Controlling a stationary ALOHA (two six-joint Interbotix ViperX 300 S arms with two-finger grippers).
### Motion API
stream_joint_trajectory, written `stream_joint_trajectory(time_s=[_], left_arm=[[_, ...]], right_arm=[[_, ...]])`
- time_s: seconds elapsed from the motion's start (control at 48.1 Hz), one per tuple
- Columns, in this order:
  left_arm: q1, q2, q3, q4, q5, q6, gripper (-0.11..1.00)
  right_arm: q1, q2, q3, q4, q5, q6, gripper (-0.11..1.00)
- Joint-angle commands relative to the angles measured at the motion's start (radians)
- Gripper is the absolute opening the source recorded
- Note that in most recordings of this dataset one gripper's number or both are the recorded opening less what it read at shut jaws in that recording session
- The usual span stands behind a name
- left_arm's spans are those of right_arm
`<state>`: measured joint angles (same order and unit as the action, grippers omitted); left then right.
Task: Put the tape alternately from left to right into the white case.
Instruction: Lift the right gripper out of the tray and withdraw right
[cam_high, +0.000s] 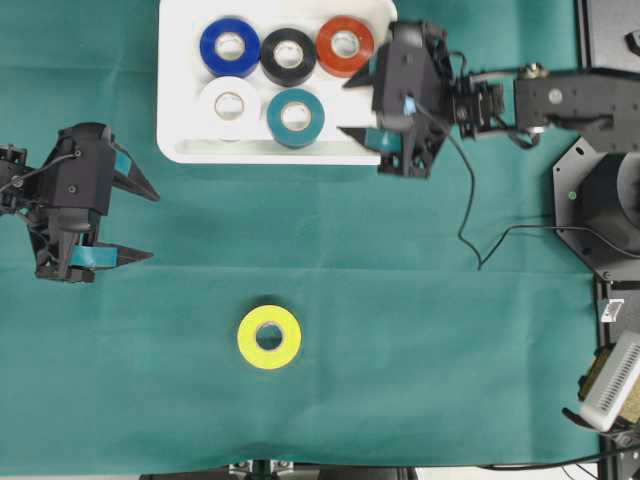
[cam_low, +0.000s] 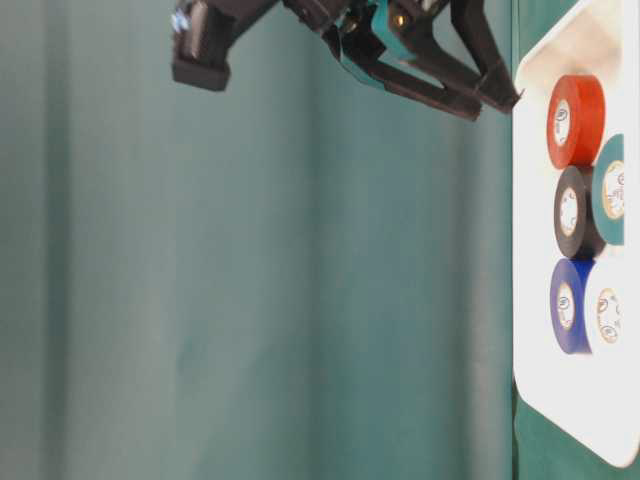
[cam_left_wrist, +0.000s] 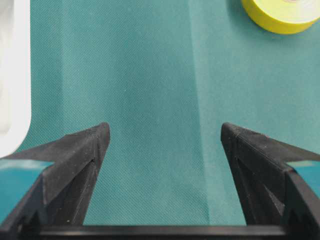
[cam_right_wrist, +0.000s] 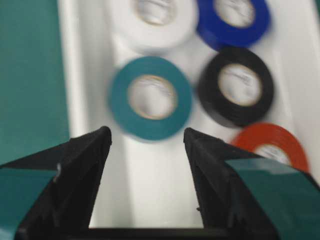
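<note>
Tape rolls number six in all, and five of them lie flat inside the white case (cam_high: 180, 140) at the top of the table (cam_high: 400, 320), which is covered with a green cloth. The far row holds the blue roll (cam_high: 230, 44), the black roll (cam_high: 288, 55) and the red-orange roll (cam_high: 345, 46), each touching its neighbour. The near row holds the white roll (cam_high: 230, 104) and the teal roll (cam_high: 296, 117), just beside each other, with bare tray floor to the right of the teal one. The sixth, the yellow roll (cam_high: 269, 337), lies alone on the cloth, well apart from the case and nearer the front edge.

The right hand (cam_high: 362, 105) hangs over the right end of the case, its jaws spread apart and holding nothing; its body covers that corner of the tray in the overhead view. The left hand (cam_high: 143, 224) sits over the cloth at the left, jaws wide apart and empty, with the yellow roll ahead of it to one side. A black cable (cam_high: 465, 215) trails across the cloth from the right arm. There are two hands, one case and one cable.
</note>
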<state>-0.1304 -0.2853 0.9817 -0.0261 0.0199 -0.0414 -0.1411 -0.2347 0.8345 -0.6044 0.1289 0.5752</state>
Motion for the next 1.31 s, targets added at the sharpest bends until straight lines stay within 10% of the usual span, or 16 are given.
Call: stream_joint_trajectory(time_s=[0.0, 0.54, 1.289], left_arm=[[0.003, -0.008, -0.012, -0.002, -0.008, 0.002, 0.47], [0.003, -0.008, -0.014, 0.0, -0.008, 0.0, 0.47], [-0.041, 0.132, -0.132, -0.002, -0.044, -0.005, 0.47]], right_arm=[[0.035, -0.025, -0.003, -0.003, -0.018, -0.002, 0.64], [0.178, -0.029, 0.029, -0.003, -0.094, -0.002, 0.64], [0.186, -0.063, 0.08, -0.003, -0.13, 0.0, 0.64]])
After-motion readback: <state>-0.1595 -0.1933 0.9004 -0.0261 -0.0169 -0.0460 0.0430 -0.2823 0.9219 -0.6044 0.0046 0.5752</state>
